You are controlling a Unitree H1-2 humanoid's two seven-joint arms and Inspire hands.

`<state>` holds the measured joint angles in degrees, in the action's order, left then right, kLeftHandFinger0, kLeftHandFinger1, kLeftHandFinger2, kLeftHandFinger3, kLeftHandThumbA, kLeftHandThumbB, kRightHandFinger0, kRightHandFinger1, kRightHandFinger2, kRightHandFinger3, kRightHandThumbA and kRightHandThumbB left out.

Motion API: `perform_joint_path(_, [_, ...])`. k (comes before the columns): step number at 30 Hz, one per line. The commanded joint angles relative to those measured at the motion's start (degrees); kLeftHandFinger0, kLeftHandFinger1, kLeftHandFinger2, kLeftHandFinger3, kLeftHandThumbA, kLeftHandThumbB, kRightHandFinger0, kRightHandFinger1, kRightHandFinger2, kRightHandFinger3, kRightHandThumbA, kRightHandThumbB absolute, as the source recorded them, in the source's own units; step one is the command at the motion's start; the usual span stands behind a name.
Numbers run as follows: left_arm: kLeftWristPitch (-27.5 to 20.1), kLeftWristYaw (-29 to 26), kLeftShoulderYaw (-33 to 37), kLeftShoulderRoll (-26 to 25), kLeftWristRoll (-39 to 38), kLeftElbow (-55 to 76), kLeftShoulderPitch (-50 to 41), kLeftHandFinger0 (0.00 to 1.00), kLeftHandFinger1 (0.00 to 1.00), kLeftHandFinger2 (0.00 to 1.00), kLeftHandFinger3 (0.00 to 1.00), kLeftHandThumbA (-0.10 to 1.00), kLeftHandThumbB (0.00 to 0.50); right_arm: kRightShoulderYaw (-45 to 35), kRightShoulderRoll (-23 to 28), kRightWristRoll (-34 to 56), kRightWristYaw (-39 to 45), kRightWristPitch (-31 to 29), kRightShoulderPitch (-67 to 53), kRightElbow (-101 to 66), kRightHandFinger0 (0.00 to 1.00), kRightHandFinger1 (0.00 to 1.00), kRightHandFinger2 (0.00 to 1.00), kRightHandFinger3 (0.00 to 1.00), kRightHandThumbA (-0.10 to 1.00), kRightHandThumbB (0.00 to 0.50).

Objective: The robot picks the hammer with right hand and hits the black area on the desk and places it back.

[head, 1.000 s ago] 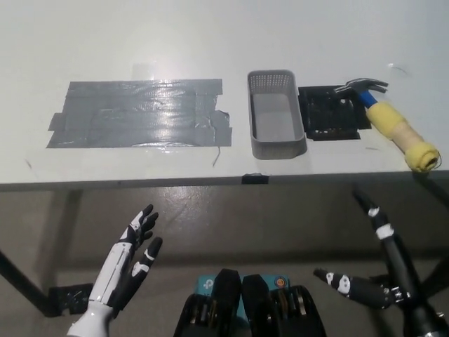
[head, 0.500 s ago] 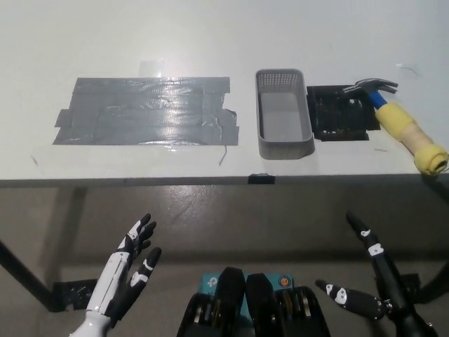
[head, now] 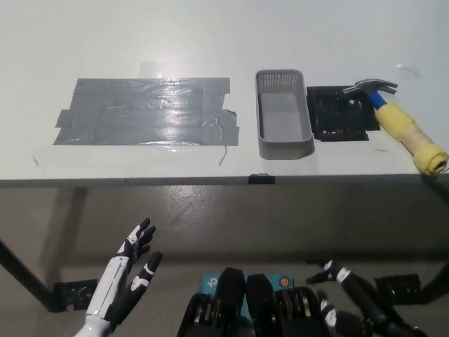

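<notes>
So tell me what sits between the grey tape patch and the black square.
In the head view, a grey perforated plastic basket stands between the grey tape patch and black square.

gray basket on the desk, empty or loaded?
Empty. The basket sits upright and its bare gray floor shows from wall to wall. The hammer lies outside it, on the desk.

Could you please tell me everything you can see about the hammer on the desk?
The hammer lies flat near the right end of the white desk, no hand on it. Its metal claw head rests on the upper right corner of the black area; a short blue neck joins it to a pale yellow, foam-like handle that runs diagonally down and right, its end close to the desk's front edge. It lies to the right of the grey basket, apart from it.
</notes>
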<state>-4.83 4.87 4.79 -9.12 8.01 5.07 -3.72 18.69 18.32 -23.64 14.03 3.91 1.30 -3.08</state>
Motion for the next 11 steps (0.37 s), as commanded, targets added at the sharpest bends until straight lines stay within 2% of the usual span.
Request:
perform_joint_path(1, [0.1, 0.0, -0.2, -0.3, 0.6, 1.8, -0.1, 1.00, 1.00, 1.00, 1.00, 0.86, 0.049, 6.3, 2.9, -11.8, 10.3, 13.6, 3.0, -5.1, 1.00, 0.90, 0.78, 0.95, 0.24, 0.195])
perform_joint_path(3, [0.2, 0.0, -0.1, -0.3, 0.7, 1.9, -0.2, 1.00, 1.00, 1.00, 1.00, 0.86, 0.048, 7.2, 3.3, -12.4, 10.7, 14.8, 3.2, -5.9, 1.00, 0.87, 0.76, 0.97, 0.24, 0.194])
perform_joint_path(5, [0.6, 0.0, 0.0, -0.2, 0.9, 2.0, -0.1, 1.00, 1.00, 1.00, 1.00, 0.86, 0.055, 6.3, 3.2, -11.0, 8.3, 13.6, 2.5, -6.8, 1.00, 0.87, 0.74, 0.94, 0.17, 0.184])
perform_joint_path(7, [0.6, -0.1, -0.1, -0.2, 0.8, 2.0, 0.0, 1.00, 1.00, 1.00, 1.00, 0.86, 0.057, 4.8, 2.9, -8.8, 5.8, 10.8, 2.1, -6.0, 1.00, 0.82, 0.69, 0.91, 0.11, 0.196])
perform_joint_path(11, [0.9, 0.1, -0.1, -0.2, 0.4, 2.2, -0.1, 1.00, 1.00, 1.00, 1.00, 0.84, 0.053, 3.7, 2.8, -7.8, 5.6, 11.1, 1.8, -6.0, 1.00, 0.84, 0.74, 0.95, 0.10, 0.201])
